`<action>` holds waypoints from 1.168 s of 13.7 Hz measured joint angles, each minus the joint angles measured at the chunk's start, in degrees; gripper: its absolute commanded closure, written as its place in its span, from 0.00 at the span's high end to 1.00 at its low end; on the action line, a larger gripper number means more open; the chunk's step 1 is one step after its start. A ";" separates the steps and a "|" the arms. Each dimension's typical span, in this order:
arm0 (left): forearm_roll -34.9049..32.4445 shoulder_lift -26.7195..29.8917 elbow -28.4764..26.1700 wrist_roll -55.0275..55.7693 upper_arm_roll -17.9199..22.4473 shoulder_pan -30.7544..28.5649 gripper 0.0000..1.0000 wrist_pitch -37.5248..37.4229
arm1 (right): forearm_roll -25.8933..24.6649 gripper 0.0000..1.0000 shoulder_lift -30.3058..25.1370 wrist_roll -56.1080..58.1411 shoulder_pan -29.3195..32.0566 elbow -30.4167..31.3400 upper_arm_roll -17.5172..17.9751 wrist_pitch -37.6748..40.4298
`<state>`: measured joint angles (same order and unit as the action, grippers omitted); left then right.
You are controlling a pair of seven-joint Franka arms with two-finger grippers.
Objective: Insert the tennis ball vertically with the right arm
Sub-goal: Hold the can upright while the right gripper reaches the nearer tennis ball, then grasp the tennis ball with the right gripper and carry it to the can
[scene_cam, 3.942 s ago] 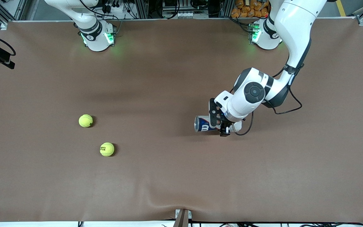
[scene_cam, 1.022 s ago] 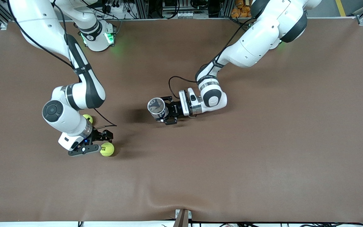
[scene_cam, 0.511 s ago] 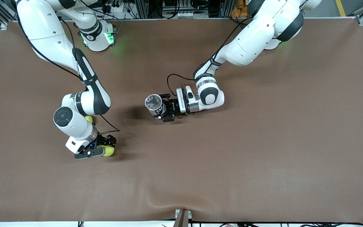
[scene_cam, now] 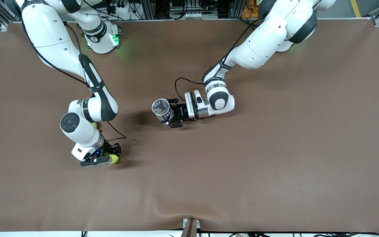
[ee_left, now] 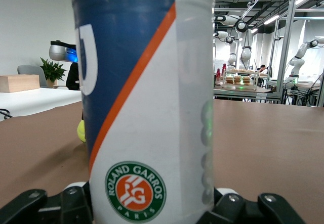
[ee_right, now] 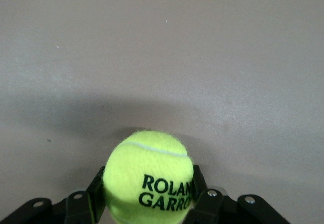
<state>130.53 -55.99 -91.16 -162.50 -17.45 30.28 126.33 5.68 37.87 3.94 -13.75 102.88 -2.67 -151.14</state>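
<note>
Brown table (scene_cam: pixel 275 164): tennis ball (ee_right: pixel 149 176) clamped between right pincer (ee_right: pixel 147 204) fingers.

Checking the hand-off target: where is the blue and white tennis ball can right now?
The blue and white tennis ball can stands upright, mouth up, in the left gripper near the table's middle, farther from the front camera than the right gripper shut on its yellow tennis ball.

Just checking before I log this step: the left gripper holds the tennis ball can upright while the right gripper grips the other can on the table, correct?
Not quite: the right gripper grips a tennis ball, not a can, as the right wrist view shows. The left gripper does hold the tennis ball can upright.
</note>
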 measured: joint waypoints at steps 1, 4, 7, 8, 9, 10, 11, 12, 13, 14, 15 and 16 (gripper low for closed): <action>0.00 0.00 0.00 0.00 0.01 0.00 0.65 -0.02 | 0.00 0.00 -0.01 0.01 -0.02 -0.26 0.03 -0.17; 0.00 -0.04 0.00 -0.62 0.03 0.02 0.65 -0.13 | 0.00 0.00 -1.07 0.02 -0.12 -2.08 0.07 -0.87; 0.00 -0.06 0.00 -0.63 0.11 0.03 0.65 -0.25 | 0.00 0.00 -4.50 0.00 -0.41 -2.61 0.07 0.65; 0.00 -0.06 0.00 -0.63 0.12 0.04 0.65 -0.27 | 0.01 0.00 -5.58 0.00 -0.38 -2.62 -0.11 2.26; 0.00 -0.06 0.00 -0.63 0.13 0.03 0.65 -0.28 | 0.02 0.00 -6.55 0.00 -0.34 -2.64 -0.29 3.98; 0.00 -0.06 0.01 -0.63 0.13 0.03 0.65 -0.30 | 0.04 0.00 -7.59 0.00 -0.28 -2.68 -0.42 5.91; 0.00 -0.07 0.01 -0.63 0.14 0.04 0.65 -0.30 | 0.08 0.00 -8.67 -0.10 -0.22 -2.75 -0.52 8.05; 0.00 -0.07 0.01 -0.63 0.15 0.04 0.65 -0.31 | 0.16 0.00 -9.75 -0.60 -0.19 -2.89 -0.60 10.22; 0.00 -0.07 0.02 -0.63 0.16 0.04 0.65 -0.31 | 0.18 0.00 -10.82 -1.76 -0.18 -3.15 -0.63 12.47; 0.00 -0.07 0.02 -0.63 0.16 0.05 0.65 -0.32 | 0.19 0.00 -11.87 -3.30 -0.20 -3.51 -0.59 14.65; 0.00 -0.07 0.02 -0.64 0.16 0.05 0.65 -0.32 | 0.21 0.00 -12.83 -5.13 -0.27 -3.90 -0.47 16.83; 0.00 -0.08 0.03 -0.64 0.16 0.06 0.65 -0.32 | 0.22 0.00 -13.81 -7.36 -0.42 -4.23 -0.24 18.96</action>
<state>130.53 -56.07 -91.13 -163.14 -17.29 30.34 126.01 5.90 24.05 -3.42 -14.17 98.65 -2.91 -132.18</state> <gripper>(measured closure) 0.348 0.326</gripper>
